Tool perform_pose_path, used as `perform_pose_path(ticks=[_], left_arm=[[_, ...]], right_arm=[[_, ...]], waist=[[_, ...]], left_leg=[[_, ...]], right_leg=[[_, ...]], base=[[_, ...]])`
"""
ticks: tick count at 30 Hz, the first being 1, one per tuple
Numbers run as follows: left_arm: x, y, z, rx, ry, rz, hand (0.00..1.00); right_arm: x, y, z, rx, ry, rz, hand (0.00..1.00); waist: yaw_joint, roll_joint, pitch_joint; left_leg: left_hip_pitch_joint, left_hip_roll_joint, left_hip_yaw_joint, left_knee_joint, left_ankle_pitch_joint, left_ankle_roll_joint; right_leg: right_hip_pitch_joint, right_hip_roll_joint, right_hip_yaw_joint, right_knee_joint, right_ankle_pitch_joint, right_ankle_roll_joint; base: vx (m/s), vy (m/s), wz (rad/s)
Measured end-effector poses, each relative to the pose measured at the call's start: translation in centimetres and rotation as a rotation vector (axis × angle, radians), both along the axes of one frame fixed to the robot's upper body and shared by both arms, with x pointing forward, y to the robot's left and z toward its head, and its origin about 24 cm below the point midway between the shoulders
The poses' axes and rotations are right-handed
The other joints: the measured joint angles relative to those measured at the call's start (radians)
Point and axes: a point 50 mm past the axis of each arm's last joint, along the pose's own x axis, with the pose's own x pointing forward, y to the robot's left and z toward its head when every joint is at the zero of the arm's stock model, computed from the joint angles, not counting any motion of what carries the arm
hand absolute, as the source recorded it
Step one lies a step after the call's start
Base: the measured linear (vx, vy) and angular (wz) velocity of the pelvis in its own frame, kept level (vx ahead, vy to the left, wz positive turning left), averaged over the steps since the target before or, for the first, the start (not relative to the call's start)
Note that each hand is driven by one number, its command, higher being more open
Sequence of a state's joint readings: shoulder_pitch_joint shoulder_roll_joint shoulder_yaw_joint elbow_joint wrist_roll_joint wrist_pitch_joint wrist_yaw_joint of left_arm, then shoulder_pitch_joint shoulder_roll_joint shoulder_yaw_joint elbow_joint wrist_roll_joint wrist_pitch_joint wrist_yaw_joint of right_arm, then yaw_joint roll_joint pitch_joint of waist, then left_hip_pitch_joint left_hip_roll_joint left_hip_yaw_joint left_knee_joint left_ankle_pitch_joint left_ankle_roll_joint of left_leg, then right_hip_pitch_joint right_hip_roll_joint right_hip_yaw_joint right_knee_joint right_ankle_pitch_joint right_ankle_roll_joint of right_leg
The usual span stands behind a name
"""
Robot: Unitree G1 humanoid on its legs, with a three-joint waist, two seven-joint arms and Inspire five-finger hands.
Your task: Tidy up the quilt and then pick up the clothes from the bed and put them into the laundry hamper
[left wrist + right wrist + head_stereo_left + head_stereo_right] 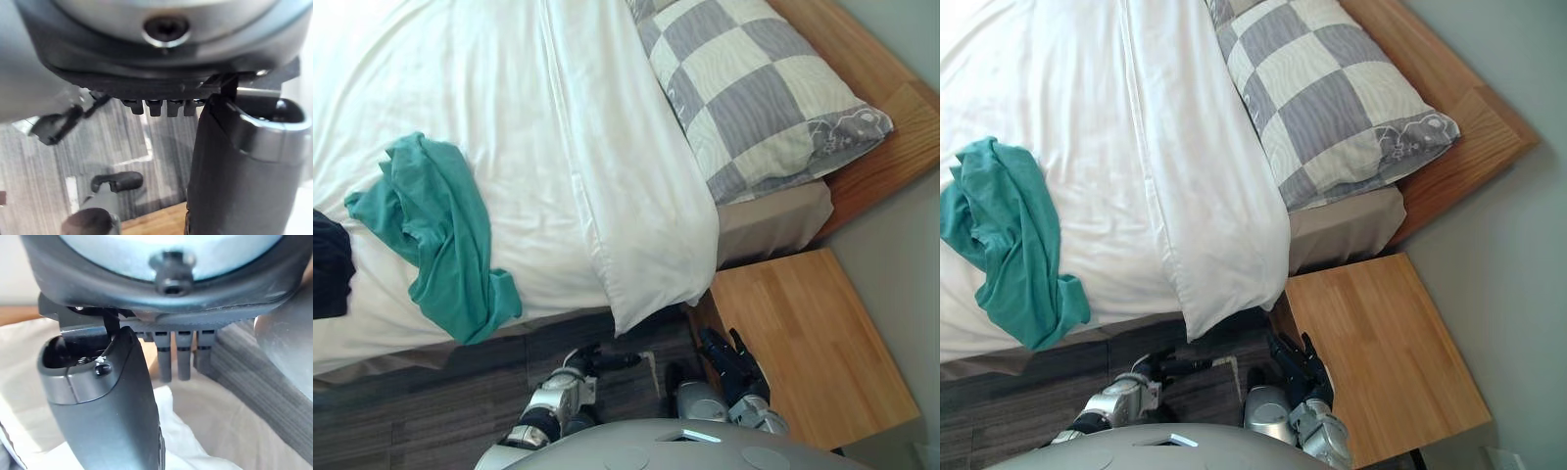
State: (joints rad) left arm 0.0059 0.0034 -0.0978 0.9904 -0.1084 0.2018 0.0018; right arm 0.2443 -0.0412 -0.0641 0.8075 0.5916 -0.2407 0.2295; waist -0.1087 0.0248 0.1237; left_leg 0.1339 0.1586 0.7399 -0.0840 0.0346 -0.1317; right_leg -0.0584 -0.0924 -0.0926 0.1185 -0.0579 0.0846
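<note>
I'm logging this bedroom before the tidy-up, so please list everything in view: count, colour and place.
quilt: one, white, spread over the bed, its corner hanging over the near edge.
green garment: one, teal green, crumpled on the quilt near the bed's near edge, to the robot's left.
dark garment: one, dark, on the quilt at the far left, partly cut off.
pillow: one, grey and cream checks, at the head of the bed.
sheet: one, beige, showing under the pillow.
bed frame: one, brown wood, behind the pillow.
nightstand: one, light wood, beside the bed's head.
floor: dark planks, along the bed.
left hand: dark, low over the floor.
right hand: dark, fingers straight, beside the nightstand.
</note>
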Motion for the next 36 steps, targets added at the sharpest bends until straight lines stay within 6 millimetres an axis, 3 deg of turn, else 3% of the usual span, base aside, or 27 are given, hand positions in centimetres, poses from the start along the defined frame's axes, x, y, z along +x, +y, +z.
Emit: perform_pose_path(ticks=[2, 4, 6, 8, 10, 12, 15, 16, 17, 18, 19, 20, 21, 22, 23, 25, 26, 27, 28, 29, 32, 34, 35, 36], left_arm=[[0.2, 0.6, 0.1, 0.046, -0.022, 0.015, 1.0], [1.0, 1.1, 0.5, 0.097, -0.113, 0.042, 1.0], [1.6, 1.2, 0.9, 0.112, -0.178, 0.042, 1.0], [1.6, 1.5, 1.0, 0.136, -0.221, -0.003, 1.0], [1.0, 2.3, 0.9, 0.127, -0.237, -0.021, 1.0], [0.4, 2.4, 0.8, 0.106, -0.238, -0.032, 1.0], [0.5, 2.1, 1.0, 0.107, -0.282, -0.091, 1.0], [0.3, 1.7, 1.0, 0.119, -0.288, -0.139, 1.0], [0.3, 1.7, 1.0, 0.122, -0.289, -0.152, 1.0], [1.0, 2.8, 1.2, 0.158, -0.3, -0.162, 1.0], [1.1, 3.1, 1.3, 0.151, -0.296, -0.111, 1.0], [0.8, 3.8, 1.3, 0.136, -0.27, -0.011, 1.0], [0.4, 4.3, 1.2, 0.145, -0.255, 0.032, 1.0], [0.1, 4.9, 1.2, 0.16, -0.244, 0.06, 1.0], [-0.8, 6.1, 1.0, 0.199, -0.208, 0.078, 1.0], [-1.3, 6.9, 0.7, 0.227, -0.155, 0.055, 1.0], [-0.9, 6.9, 0.7, 0.242, -0.138, 0.017, 1.0], [-0.5, 6.5, 0.6, 0.251, -0.128, -0.032, 1.0], [-0.2, 6.1, 0.6, 0.263, -0.117, -0.099, 1.0], [-0.2, 5.7, 0.5, 0.278, -0.111, -0.166, 1.0], [-0.6, 5.1, 0.3, 0.282, -0.109, -0.2, 1.0], [0.1, 4.7, 0.7, 0.27, -0.188, -0.12, 1.0], [0.4, 4.5, 0.9, 0.255, -0.216, -0.104, 1.0], [1.2, 3.8, 1.5, 0.215, -0.285, -0.115, 1.0]], right_arm=[[0.4, 0.0, -0.3, -0.015, 0.025, 0.046, 1.0], [0.9, -0.4, -0.5, -0.066, 0.052, 0.135, 1.0], [1.5, -1.1, -0.5, -0.102, 0.071, 0.178, 1.0], [1.4, -2.1, -0.6, -0.115, 0.092, 0.154, 1.0], [0.5, -3.7, -0.7, -0.116, 0.125, 0.063, 1.0], [-0.4, -5.4, -0.6, -0.143, 0.138, 0.01, 1.0], [-1.3, -7.4, -0.3, -0.186, 0.158, -0.032, 1.0], [-1.7, -7.8, -0.2, -0.2, 0.163, -0.042, 1.0], [-1.8, -7.7, -0.3, -0.202, 0.169, -0.042, 1.0], [-2.1, -6.2, -0.9, -0.158, 0.181, -0.059, 1.0], [-2.5, -5.5, -1.1, -0.143, 0.185, -0.059, 1.0], [-2.7, -3.5, -1.5, -0.09, 0.182, -0.033, 1.0], [-3.4, -3.3, -1.7, -0.101, 0.2, -0.038, 1.0], [-4.0, -3.3, -1.8, -0.098, 0.212, -0.029, 1.0], [-4.5, -3.0, -1.8, -0.083, 0.203, 0.014, 1.0], [-4.6, -2.1, -1.8, -0.076, 0.17, 0.106, 1.0], [-4.5, -1.4, -1.8, -0.082, 0.166, 0.165, 1.0], [-4.5, -1.3, -1.8, -0.083, 0.162, 0.195, 1.0], [-4.3, -1.2, -1.7, -0.091, 0.156, 0.234, 1.0], [-3.8, -1.0, -1.6, -0.11, 0.141, 0.312, 1.0], [-2.7, -0.9, -1.4, -0.142, 0.12, 0.41, 1.0], [-0.5, -0.1, -1.1, -0.165, 0.095, 0.49, 1.0], [0.4, 0.1, -0.9, -0.187, 0.08, 0.523, 1.0], [2.0, 0.0, -0.6, -0.26, 0.075, 0.587, 1.0]], waist=[[0.008, -0.001, 0.002], [0.025, -0.013, 0.024], [0.023, -0.001, 0.046], [0.021, 0.013, 0.055], [0.007, 0.018, 0.054], [-0.008, 0.015, 0.055], [-0.003, 0.028, 0.047], [-0.004, 0.035, 0.042], [-0.003, 0.026, 0.042], [0.001, -0.034, 0.035], [0.001, -0.024, 0.021], [0.047, 0.001, 0.005], [0.069, -0.013, -0.002], [0.079, -0.024, -0.01], [0.078, -0.033, -0.022], [0.053, -0.03, -0.022], [0.042, -0.027, -0.021], [0.037, -0.028, -0.022], [0.03, -0.031, -0.024], [0.029, -0.032, -0.025], [0.038, -0.025, -0.025], [0.065, -0.033, -0.008], [0.071, -0.024, 0.006], [0.076, -0.023, 0.025]], left_leg=[[-0.016, 0.008, -0.017, 0.069, -0.037, 0.001], [-0.109, 0.064, -0.086, 0.327, -0.113, 0.014], [-0.153, 0.074, -0.146, 0.413, -0.12, 0.017], [-0.163, 0.042, -0.202, 0.395, -0.119, 0.027], [-0.163, 0.029, -0.274, 0.375, -0.157, 0.084], [-0.17, 0.057, -0.336, 0.375, -0.16, 0.079], [-0.182, 0.134, -0.467, 0.324, -0.117, 0.023], [-0.16, 0.14, -0.479, 0.284, -0.103, -0.026], [-0.143, 0.126, -0.476, 0.275, -0.15, -0.12], [-0.137, 0.071, -0.447, 0.302, -0.152, -0.091], [-0.151, 0.081, -0.424, 0.322, -0.192, -0.078], [-0.13, 0.101, -0.335, 0.316, -0.21, -0.043], [-0.097, 0.089, -0.282, 0.293, -0.212, -0.027], [-0.078, 0.079, -0.254, 0.28, -0.212, -0.021], [-0.066, 0.062, -0.225, 0.261, -0.206, -0.011], [-0.079, 0.034, -0.251, 0.214, -0.181, 0.027], [-0.095, 0.013, -0.292, 0.184, -0.164, 0.046], [-0.109, -0.011, -0.326, 0.169, -0.152, 0.059], [-0.122, -0.031, -0.362, 0.168, -0.145, 0.069], [-0.124, -0.055, -0.389, 0.167, -0.144, 0.072], [-0.096, -0.062, -0.429, 0.16, -0.124, 0.081], [-0.181, -0.035, -0.434, 0.362, -0.171, 0.075], [-0.216, -0.026, -0.435, 0.439, -0.18, 0.071], [-0.283, -0.012, -0.442, 0.565, -0.188, 0.06]], right_leg=[[0.005, -0.005, 0.003, 0.006, 0.0, 0.0], [0.007, -0.033, 0.001, 0.027, -0.002, 0.0], [-0.002, -0.058, -0.011, 0.038, -0.012, 0.001], [-0.006, -0.086, -0.015, 0.043, -0.023, -0.003], [-0.003, -0.14, -0.013, 0.054, -0.03, 0.012], [-0.013, -0.205, -0.006, 0.077, -0.034, 0.047], [-0.068, -0.249, 0.043, 0.108, -0.025, 0.129], [-0.068, -0.265, 0.054, 0.094, -0.005, 0.165], [-0.06, -0.282, 0.059, 0.079, 0.012, 0.173], [-0.045, -0.343, 0.066, 0.039, 0.085, 0.164], [-0.045, -0.334, 0.01, -0.013, 0.216, 0.102], [-0.053, -0.315, -0.177, -0.088, 0.39, -0.058], [-0.055, -0.325, -0.323, -0.043, 0.371, -0.098], [-0.054, -0.323, -0.406, -0.012, 0.362, -0.108], [-0.041, -0.288, -0.473, 0.004, 0.33, -0.074], [-0.019, -0.194, -0.429, 0.025, 0.215, -0.006], [0.006, -0.121, -0.369, 0.032, 0.105, 0.014], [0.034, -0.069, -0.316, 0.016, 0.035, 0.004], [0.072, -0.035, -0.278, -0.024, -0.003, -0.032], [0.101, -0.038, -0.261, -0.053, -0.008, -0.044], [0.152, -0.046, -0.258, -0.049, -0.008, -0.044], [0.168, -0.06, -0.243, -0.046, -0.012, -0.044], [0.168, -0.063, -0.239, -0.044, -0.021, -0.039], [0.16, -0.073, -0.241, -0.029, -0.054, -0.014]], base=[[-0.01, 0.022, 0.01], [-0.07, 0.061, 0.09], [-0.13, 0.099, 0.29], [-0.1, 0.142, 0.31], [0.0, 0.154, 0.23], [0.02, 0.237, 0.2], [0.04, 0.446, -0.18], [0.07, 0.461, -0.3], [0.11, 0.64, -0.28], [0.07, 0.487, -0.31], [0.04, 0.681, -0.91], [0.05, 0.592, -1.28], [0.07, 0.592, -1.42], [0.11, 0.399, -1.15], [0.07, 0.263, -0.69], [0.07, 0.238, 0.09], [0.06, 0.201, 0.78], [0.05, 0.118, 1.07], [0.03, 0.057, 1.01], [0.03, 0.065, 0.92], [0.03, 0.052, 0.62], [-0.06, 0.019, 0.1], [-0.11, 0.01, -0.02], [-0.14, 0.038, 0.09]])
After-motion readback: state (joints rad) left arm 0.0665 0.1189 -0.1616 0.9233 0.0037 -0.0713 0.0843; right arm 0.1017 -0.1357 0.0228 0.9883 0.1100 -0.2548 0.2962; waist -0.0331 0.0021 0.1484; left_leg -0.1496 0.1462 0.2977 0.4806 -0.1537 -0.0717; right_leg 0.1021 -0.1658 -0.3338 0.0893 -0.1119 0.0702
